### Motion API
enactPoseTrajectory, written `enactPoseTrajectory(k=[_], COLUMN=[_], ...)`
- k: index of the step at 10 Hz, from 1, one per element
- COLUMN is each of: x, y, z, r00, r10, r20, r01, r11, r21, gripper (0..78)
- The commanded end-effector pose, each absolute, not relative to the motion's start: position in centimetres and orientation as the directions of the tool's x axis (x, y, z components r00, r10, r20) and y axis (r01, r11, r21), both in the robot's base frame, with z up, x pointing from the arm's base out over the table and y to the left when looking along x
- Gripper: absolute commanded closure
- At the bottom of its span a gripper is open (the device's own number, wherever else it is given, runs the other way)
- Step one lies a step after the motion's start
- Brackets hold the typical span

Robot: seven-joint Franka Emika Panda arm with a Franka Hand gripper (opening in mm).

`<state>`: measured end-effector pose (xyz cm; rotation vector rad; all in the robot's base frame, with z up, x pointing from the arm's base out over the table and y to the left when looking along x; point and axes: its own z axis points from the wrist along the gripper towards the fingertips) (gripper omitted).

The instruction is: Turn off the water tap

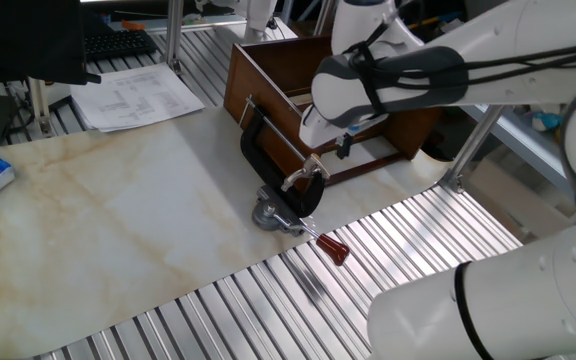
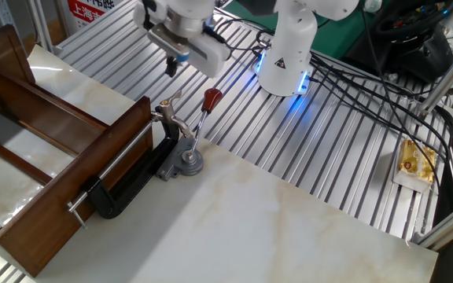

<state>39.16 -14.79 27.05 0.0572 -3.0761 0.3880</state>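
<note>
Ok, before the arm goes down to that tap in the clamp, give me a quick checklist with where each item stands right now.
1. Water tap in view: ok.
2. Tap held by black C-clamp on wooden box: ok.
3. Gripper apart from tap, above it: ok.
4. Jaws closed or open: closed.
5. Red-handled rod close beside tap, may obstruct: not ok.
6. Lever position, on or off: cannot tell.

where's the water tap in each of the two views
One fixed view: the water tap sits just right of centre, at the near end of the black clamp, below the gripper.
The other fixed view: the tap is upper left of centre, by the wooden box corner.
Shared landmark: the red handle lies close to the tap in both.
</note>
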Motion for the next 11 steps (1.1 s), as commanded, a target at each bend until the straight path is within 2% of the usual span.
enactPoseTrajectory(k=[1,7,10,11], x=[39.3,39.9,40.0,40.1], y=[-15.3,-16.1,-16.9,-16.8], z=[26.5,23.4,21.9,21.2], r00=[-0.998,-0.998,-0.998,-0.998], r10=[-0.013,-0.038,-0.041,-0.029], r20=[0.058,0.053,0.052,0.060], r01=[-0.027,-0.048,-0.048,-0.034], r11=[0.972,0.979,0.990,0.997], r21=[-0.235,-0.199,-0.131,-0.069], gripper=[77.6,77.6,77.6,77.6])
